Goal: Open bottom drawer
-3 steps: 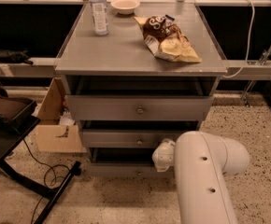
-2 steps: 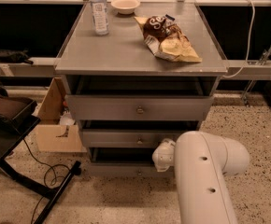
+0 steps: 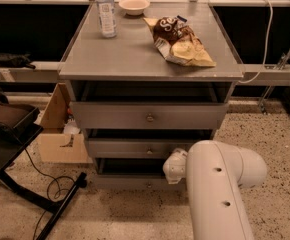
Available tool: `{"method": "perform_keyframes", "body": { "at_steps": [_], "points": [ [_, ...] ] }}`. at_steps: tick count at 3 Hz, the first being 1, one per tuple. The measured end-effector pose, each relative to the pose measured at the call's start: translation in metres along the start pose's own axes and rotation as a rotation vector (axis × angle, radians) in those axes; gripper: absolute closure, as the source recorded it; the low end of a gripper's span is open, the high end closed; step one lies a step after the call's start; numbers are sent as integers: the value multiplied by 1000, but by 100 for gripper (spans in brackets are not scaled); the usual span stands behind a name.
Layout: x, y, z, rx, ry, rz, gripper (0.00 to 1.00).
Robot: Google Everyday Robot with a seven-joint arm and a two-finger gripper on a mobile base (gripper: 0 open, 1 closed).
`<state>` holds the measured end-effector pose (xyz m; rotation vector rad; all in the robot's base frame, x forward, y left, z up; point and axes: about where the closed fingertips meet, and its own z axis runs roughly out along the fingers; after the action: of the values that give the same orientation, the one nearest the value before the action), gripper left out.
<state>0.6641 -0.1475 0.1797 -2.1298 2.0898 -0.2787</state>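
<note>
The bottom drawer [image 3: 130, 182] is the lowest and narrowest grey front of the cabinet, with a small round knob [image 3: 149, 185] at its centre. A dark gap shows above its front. My white arm [image 3: 220, 189] rises from the lower right. Its end with the gripper [image 3: 174, 166] sits at the right part of the bottom drawer, just above and to the right of the knob, between the middle and bottom fronts. The arm hides the drawer's right end.
The middle drawer front [image 3: 135, 148] and the wide top drawer front [image 3: 147, 116] are above. On the cabinet top [image 3: 110, 54] stand a water bottle [image 3: 106, 11], a bowl [image 3: 134, 5] and a chip bag [image 3: 180, 41]. A cardboard box [image 3: 57, 129] and a black stand [image 3: 15, 134] are at left.
</note>
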Motion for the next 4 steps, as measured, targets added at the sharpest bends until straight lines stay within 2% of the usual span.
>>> {"method": "perform_keyframes", "body": {
  "at_steps": [1, 2, 3, 4],
  "points": [
    [0, 0, 0, 0, 0, 0, 4],
    [0, 0, 0, 0, 0, 0, 0],
    [0, 3, 1, -4, 1, 2, 0],
    [-2, 43, -2, -78, -7, 31, 18]
  ]
}}
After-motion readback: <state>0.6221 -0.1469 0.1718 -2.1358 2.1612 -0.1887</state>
